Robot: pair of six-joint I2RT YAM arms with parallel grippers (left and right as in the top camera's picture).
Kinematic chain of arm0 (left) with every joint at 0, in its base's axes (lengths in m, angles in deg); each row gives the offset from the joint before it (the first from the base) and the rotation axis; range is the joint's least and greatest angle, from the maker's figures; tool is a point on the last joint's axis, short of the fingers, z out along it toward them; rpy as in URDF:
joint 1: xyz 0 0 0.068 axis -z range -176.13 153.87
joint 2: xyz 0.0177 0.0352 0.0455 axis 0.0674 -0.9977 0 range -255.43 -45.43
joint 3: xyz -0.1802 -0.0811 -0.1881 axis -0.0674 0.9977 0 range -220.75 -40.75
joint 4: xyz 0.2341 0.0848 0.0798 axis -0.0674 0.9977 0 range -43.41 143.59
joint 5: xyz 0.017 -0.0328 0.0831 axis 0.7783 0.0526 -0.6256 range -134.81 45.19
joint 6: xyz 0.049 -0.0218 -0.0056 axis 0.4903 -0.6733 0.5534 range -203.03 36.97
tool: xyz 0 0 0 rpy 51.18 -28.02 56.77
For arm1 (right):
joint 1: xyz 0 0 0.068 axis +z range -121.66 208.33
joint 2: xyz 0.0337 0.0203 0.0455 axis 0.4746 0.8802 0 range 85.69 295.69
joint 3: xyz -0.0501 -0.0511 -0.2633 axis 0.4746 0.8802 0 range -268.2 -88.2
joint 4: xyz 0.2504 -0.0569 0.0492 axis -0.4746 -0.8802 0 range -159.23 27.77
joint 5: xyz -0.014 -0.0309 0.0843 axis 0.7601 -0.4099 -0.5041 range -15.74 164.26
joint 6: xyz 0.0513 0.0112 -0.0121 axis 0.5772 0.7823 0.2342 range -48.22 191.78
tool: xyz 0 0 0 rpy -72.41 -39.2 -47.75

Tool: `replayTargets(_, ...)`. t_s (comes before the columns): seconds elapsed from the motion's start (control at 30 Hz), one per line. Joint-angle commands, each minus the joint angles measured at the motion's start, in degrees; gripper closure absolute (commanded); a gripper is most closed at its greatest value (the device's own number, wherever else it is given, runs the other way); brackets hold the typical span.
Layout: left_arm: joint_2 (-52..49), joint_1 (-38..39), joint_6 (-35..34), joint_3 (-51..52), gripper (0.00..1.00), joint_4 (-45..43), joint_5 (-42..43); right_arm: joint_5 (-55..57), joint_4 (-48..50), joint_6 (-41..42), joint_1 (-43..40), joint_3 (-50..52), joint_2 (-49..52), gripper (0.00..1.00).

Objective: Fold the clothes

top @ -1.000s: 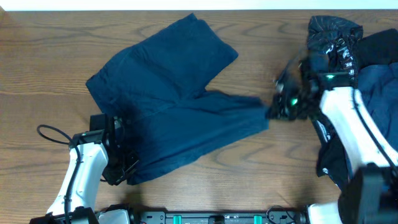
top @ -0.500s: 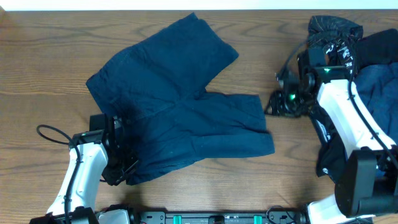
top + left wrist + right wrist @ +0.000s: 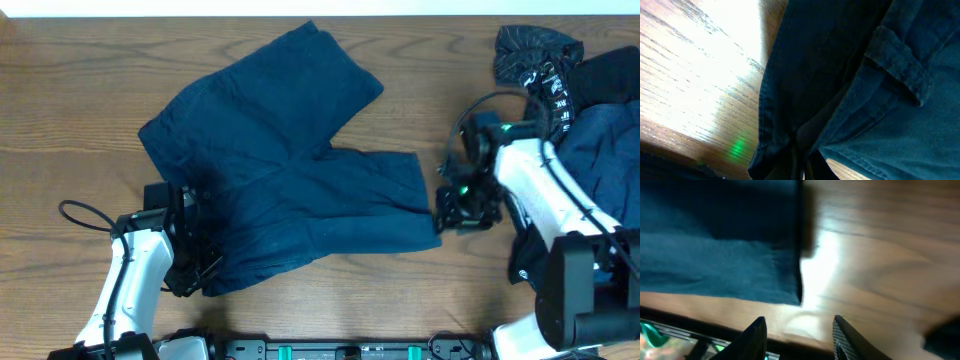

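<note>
The navy trouser-like garment [image 3: 290,190] lies spread on the table, one leg pointing to the back and one to the right. My left gripper [image 3: 190,270] is shut on its front left edge. In the left wrist view the cloth [image 3: 850,75] bunches between the fingers [image 3: 805,170]. My right gripper [image 3: 455,210] is open and empty, just right of the right leg's end. In the right wrist view its fingers [image 3: 799,337] hover over bare wood beside the leg's hem [image 3: 715,260].
A pile of dark clothes [image 3: 605,140] sits at the right edge, under and behind my right arm. A black piece with white print [image 3: 540,60] lies on top at the back. The wooden table [image 3: 80,90] shows at the left and front.
My right gripper has let go of the right leg's end, which now lies flat. It then moved toward the table's front. The left gripper has not moved.
</note>
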Motion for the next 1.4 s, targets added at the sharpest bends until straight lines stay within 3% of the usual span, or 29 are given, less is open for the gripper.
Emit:
replayTargets(0.0,0.37,-0.24,0.76,-0.59,0.94,-0.04,-1.33,-2.01,3.91,-1.49,2.47,3.69,-0.17,0.58)
replayTargets(0.1,0.37,-0.24,0.76,-0.59,0.94,-0.07,-1.33,-1.97,11.34,1.16,3.74,5.64,-0.17,0.62)
replayTargets(0.13,0.37,-0.24,0.76,-0.59,0.94,-0.07,-1.33,-1.97,14.36,2.86,4.00,5.84,-0.17,0.69)
replayTargets(0.2,0.37,-0.24,0.76,-0.59,0.94,-0.04,-1.33,-1.99,18.75,5.84,4.07,5.68,-0.17,0.99)
replayTargets(0.27,0.37,-0.24,0.76,-0.59,0.94,-0.02,-1.31,-2.45,22.93,8.63,4.02,4.87,-0.20,0.99)
replayTargets(0.5,0.37,-0.24,0.76,-0.59,0.94,-0.04,-1.33,-2.51,40.48,8.63,4.09,3.87,0.26,0.98)
replayTargets(0.53,0.37,-0.24,0.76,-0.59,0.94,-0.02,-1.33,-2.43,42.27,8.63,4.11,3.87,0.59,0.92)
replayTargets(0.63,0.37,-0.24,0.76,-0.59,0.94,0.00,-1.31,-1.92,44.22,8.63,4.48,3.87,1.73,0.88)
replayTargets(0.8,0.37,-0.24,0.76,-0.59,0.94,-0.02,-1.31,-1.18,37.81,9.46,3.63,3.74,1.33,0.67)
replayTargets(0.97,0.37,-0.24,0.76,-0.59,0.94,-0.02,-1.31,2.56,28.96,14.03,-0.37,3.74,-4.33,0.64)
replayTargets(1.13,0.37,-0.24,0.76,-0.59,0.94,-0.07,-1.33,1.51,25.33,9.84,-1.66,3.76,-7.74,0.64)
replayTargets(1.37,0.37,-0.24,0.76,-0.59,0.94,-0.04,-1.33,-0.76,23.65,7.52,2.75,7.10,-5.92,0.63)
